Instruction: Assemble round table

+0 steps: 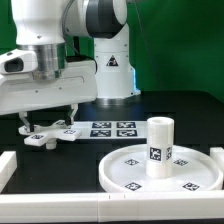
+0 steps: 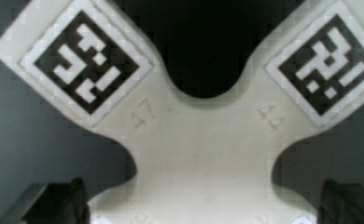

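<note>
On the bench [image 1: 190,115], the large rimmed disc [image 1: 125,172] is seen at the exterior view's right, with the short cylinder [image 1: 160,145] standing upright at its middle. The cross piece [image 2: 205,150] lies well apart from them, at the exterior view's left, straddled at its waist by the claw [image 2: 204,205]. The fingers [image 2: 54,205] are set just beside its flanks, but whether they grip it cannot be told. If it were lifted on a loose or off-centre hold, the piece could be twisted or dropped, and it would then be presented askew to the cylinder.

Marker board [image 1: 112,130] on black table [image 1: 172,104]
</note>
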{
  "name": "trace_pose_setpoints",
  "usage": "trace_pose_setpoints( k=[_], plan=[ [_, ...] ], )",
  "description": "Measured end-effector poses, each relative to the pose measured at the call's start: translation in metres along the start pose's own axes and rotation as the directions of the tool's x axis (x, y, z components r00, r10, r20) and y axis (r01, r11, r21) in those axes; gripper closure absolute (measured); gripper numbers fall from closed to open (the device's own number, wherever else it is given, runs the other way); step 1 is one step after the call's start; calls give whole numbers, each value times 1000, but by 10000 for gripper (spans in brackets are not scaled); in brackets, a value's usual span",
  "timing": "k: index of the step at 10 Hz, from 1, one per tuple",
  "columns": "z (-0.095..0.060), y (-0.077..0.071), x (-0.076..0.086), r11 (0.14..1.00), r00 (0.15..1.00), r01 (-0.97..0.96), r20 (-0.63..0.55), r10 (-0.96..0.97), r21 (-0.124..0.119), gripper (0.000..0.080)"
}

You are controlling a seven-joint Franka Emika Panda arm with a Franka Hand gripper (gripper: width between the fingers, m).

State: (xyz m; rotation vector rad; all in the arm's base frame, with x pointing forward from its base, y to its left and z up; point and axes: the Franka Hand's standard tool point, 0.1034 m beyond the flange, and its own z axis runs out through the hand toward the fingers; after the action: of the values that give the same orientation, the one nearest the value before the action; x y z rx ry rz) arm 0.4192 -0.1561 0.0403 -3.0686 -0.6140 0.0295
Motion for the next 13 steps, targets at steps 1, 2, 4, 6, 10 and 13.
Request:
trace_pose_setpoints(
  k=[1,2,4,6,10,13],
  plan=[
    [1,0,0,1000,1000,0,1,0,1,151],
    [5,1,-3,1000,1000,4,10,-4,7,151],
    [10,0,-6,1000,1000,3,17,-3,11,151],
    [12,-1,-7,1000,1000,4,20,-4,13,151],
    [13,-2,-7,1000,1000,4,23,-4,15,151],
    [13,-2,-7,1000,1000,4,24,-4,16,360]
  ],
)
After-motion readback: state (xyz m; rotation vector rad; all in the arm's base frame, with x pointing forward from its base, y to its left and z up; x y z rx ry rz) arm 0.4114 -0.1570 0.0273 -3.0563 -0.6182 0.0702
